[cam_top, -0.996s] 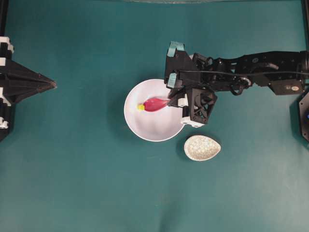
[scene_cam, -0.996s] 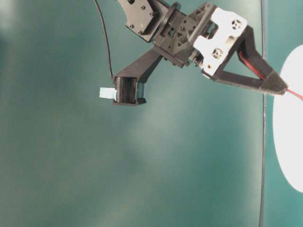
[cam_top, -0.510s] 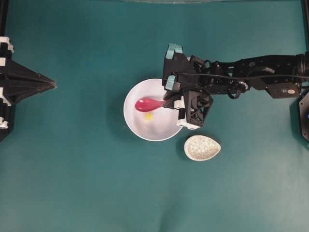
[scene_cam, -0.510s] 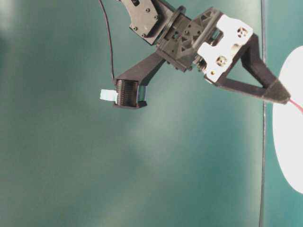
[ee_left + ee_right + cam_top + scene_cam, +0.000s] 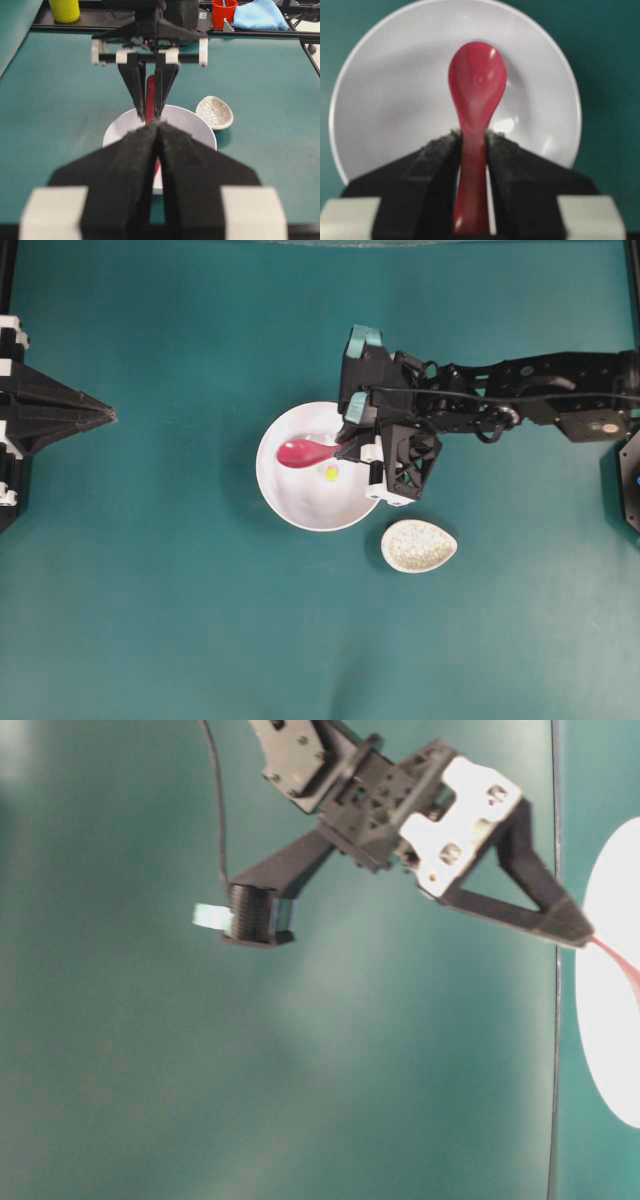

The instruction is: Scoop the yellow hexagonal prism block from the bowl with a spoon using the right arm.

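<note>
The white bowl sits mid-table. My right gripper is shut on the handle of the pink-red spoon, whose scoop hangs over the bowl's upper left part. The tiny yellow hexagonal prism block lies on the bowl floor beside the spoon's handle, outside the scoop. In the right wrist view the spoon points away from the gripper over the bowl, its scoop empty, and the block does not show. My left gripper rests shut at the far left, holding nothing.
A speckled oval spoon rest lies just right of and below the bowl. In the left wrist view a yellow cup, a red cup and a blue cloth stand on the far rail beyond the green mat.
The spoon's scoop has slid left and up across the bowl. The yellow block left the spoon's tip and rolled right, ending beside the handle. The left arm has not moved.
</note>
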